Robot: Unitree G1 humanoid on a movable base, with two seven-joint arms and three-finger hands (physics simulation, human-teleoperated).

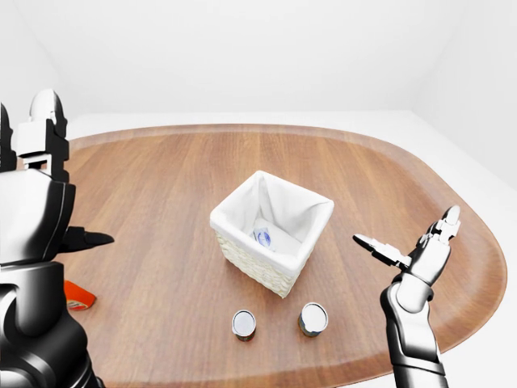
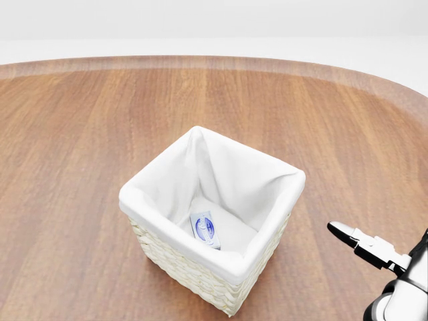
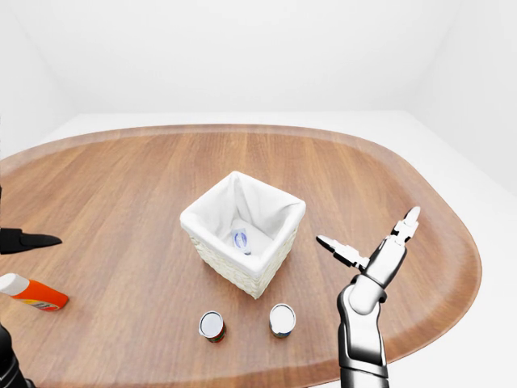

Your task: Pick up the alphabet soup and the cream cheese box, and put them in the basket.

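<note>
Basket (image 1: pixel 271 234) mouth open from above, only a small box (image 2: pixel 204 228) on its floor. Two upright cans (image 3: pixel 212 326) (image 3: pixel 282 320) stand apart just below it, leaving a gap. An orange object (image 3: pixel 31 294), possibly a bottle, lies at worktop (image 1: pixel 161 186) left.

Rounded brown wooden surface (image 3: pixel 121 186) carries a square white wicker basket with cloth lining (image 3: pixel 212 255) at its centre. Two upright round cans, one (image 3: pixel 212 326) beside the other (image 3: pixel 282 320), stand left of the right hand's spread fingers (image 3: pixel 338 247). An orange-and-white tube (image 3: pixel 31 293) lies below the left fingers (image 3: pixel 32 240).
</note>
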